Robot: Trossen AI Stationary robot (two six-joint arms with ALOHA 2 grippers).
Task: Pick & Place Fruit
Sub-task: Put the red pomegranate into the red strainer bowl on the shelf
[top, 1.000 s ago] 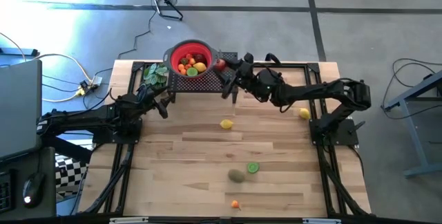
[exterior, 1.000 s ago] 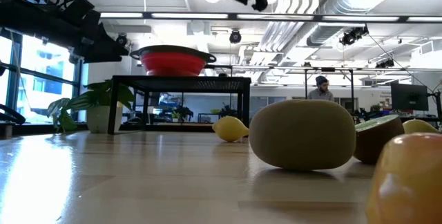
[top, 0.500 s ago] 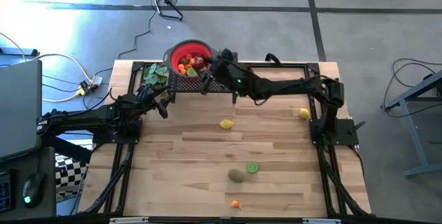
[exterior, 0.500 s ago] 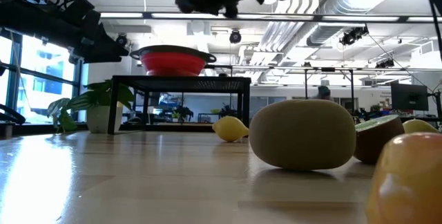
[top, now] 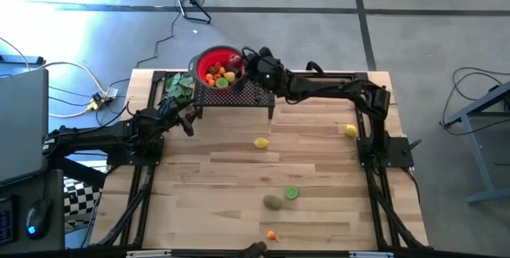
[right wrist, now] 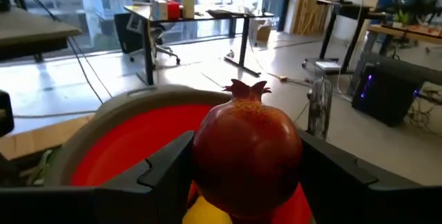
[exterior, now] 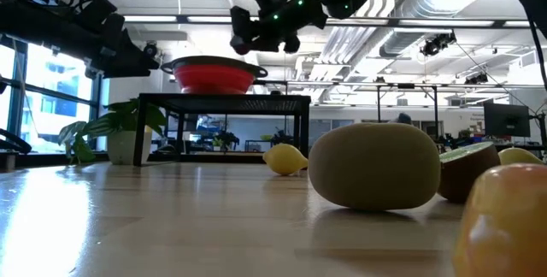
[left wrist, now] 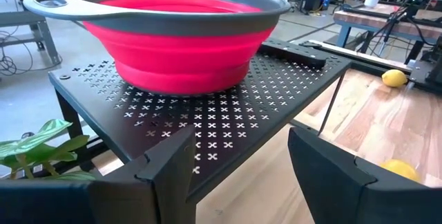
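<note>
A dark red pomegranate (right wrist: pixel 247 151), its crown up, sits between the fingers of my right gripper (top: pixel 238 61), just above the right rim of the red bowl (top: pixel 213 60). The bowl holds several fruits and stands on a black perforated stand (top: pixel 247 95). Loose on the table lie two lemons (top: pixel 260 142) (top: pixel 351 130), a lime half (top: pixel 292 193), a kiwi (top: pixel 273 202) and an orange piece (top: pixel 272 235). My left gripper (left wrist: pixel 238 158) waits open at the stand's left near corner, with nothing between its fingers. My right gripper pinches the pomegranate's two sides (right wrist: pixel 207 148) between its two fingers (right wrist: pixel 166 165). The fingers come in about level from the table's right. The fruit is upright and lifted clear, over the bowl's inside (right wrist: pixel 131 155).
A green leafy plant stands in a pot left of the stand. The stand's legs and rails run along the table's far edge. The wooden table (top: pixel 223 178) stretches wide between the loose fruits. In the low view the kiwi (exterior: pixel 374 166) stands close to the camera.
My right gripper has carried the pomegranate toward the table's left and far edge, from the stand's right part to above the bowl's rim. It has sunk a little and tipped toward level. The fruit stays held and upright.
</note>
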